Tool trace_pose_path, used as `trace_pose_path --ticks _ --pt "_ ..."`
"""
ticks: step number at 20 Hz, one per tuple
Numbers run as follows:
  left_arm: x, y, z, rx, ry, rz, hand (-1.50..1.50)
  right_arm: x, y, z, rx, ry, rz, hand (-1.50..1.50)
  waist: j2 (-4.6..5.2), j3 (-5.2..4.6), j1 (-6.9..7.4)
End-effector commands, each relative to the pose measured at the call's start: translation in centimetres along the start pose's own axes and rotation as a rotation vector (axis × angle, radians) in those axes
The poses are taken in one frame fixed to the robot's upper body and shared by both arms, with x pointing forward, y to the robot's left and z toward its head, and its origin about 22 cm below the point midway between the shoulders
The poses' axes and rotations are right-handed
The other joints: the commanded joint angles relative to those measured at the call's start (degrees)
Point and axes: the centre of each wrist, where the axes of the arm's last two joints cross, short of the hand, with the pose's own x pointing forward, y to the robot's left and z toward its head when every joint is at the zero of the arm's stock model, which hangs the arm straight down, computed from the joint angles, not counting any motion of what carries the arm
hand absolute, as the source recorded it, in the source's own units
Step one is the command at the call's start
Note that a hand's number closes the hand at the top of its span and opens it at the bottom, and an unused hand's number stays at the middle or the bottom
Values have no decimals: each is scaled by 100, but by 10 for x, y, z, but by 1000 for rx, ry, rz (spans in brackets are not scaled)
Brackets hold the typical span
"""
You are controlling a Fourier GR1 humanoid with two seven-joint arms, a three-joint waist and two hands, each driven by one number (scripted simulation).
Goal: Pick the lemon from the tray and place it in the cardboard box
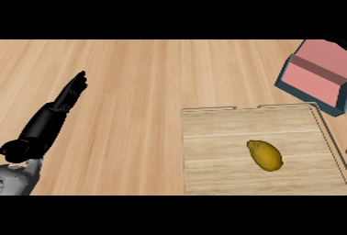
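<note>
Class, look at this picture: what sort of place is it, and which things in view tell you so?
Probably a kitchen counter: a wooden countertop, a wooden tray holding a lemon, and a box at the far right.

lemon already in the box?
No. The lemon lies on the tray, apart from the box at the upper right.

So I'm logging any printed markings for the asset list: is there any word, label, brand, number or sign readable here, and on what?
None can be read.
lemon: plain yellow skin, no sticker.
tray: bare wood grain.
box: plain pink and teal faces, no print.
left hand: plain black, no marking.
</note>
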Motion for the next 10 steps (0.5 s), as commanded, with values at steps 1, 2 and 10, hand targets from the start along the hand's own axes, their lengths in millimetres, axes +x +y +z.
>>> trace_pose_path --ticks 1,2,10 --pt "0 -13 -7 -46 -20 5 0 6 -19 12 164 -65 138 -150 2 1 72" --pt "4 -11 -9 -30 -19 0 0 8 -24 20 172 -77 185 -150 -14 4 60" --pt "-6 -10 -19 -50 -11 -13 0 36 3 -9 543 45 509 -150 -40 -23 98"
